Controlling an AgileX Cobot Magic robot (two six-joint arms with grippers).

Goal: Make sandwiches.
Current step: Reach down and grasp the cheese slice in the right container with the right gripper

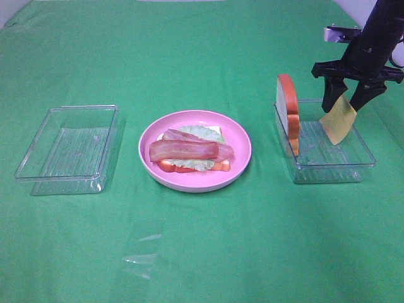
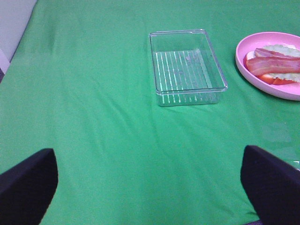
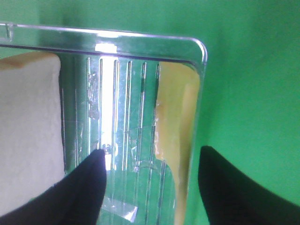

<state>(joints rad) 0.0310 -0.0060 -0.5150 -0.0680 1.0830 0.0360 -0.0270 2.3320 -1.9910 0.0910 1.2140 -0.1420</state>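
Observation:
On the pink plate (image 1: 242, 136) lies a partly stacked sandwich: a white bread slice, pale lettuce and bacon strips (image 1: 189, 150) on top; the left wrist view also shows the bacon (image 2: 274, 64). A second bread slice (image 1: 289, 110) stands on edge in the right clear container (image 1: 334, 165). The yellow cheese square (image 1: 339, 124) leans in that container's far end. My right gripper (image 1: 344, 106) straddles the top of the cheese (image 3: 176, 108); its jaws stand apart with a gap on one side. My left gripper (image 2: 150, 187) is open over bare cloth.
An empty clear container (image 1: 69, 148) sits left of the plate, also seen in the left wrist view as the ribbed container (image 2: 187, 68). Green cloth covers the whole table. A faint clear plastic scrap (image 1: 142, 259) lies near the front.

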